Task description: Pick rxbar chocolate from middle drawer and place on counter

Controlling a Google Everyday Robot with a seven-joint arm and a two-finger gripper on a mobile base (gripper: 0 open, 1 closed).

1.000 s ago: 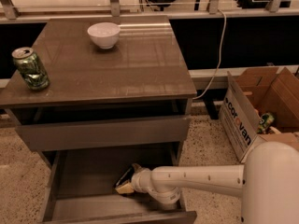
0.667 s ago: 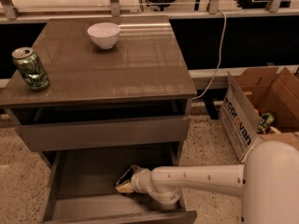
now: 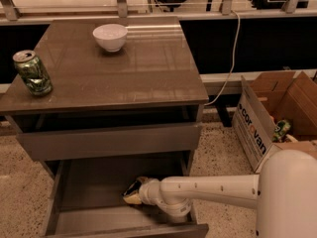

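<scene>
The middle drawer point(image 3: 89, 190) is pulled out below the cabinet and its grey floor shows. The rxbar chocolate point(image 3: 131, 194), a dark bar with a pale end, is in my gripper's closed jaws inside the drawer. My gripper point(image 3: 137, 189) reaches in from the right on the white arm point(image 3: 213, 188) and grips the bar, partly covering it. The counter point(image 3: 133, 73) is the glossy brown top above.
A green can point(image 3: 32, 72) stands at the counter's left edge and a white bowl point(image 3: 110, 36) near its back. The flat grey drawer front point(image 3: 109, 140) overhangs the open drawer. An open cardboard box point(image 3: 260, 128) stands on the floor to the right.
</scene>
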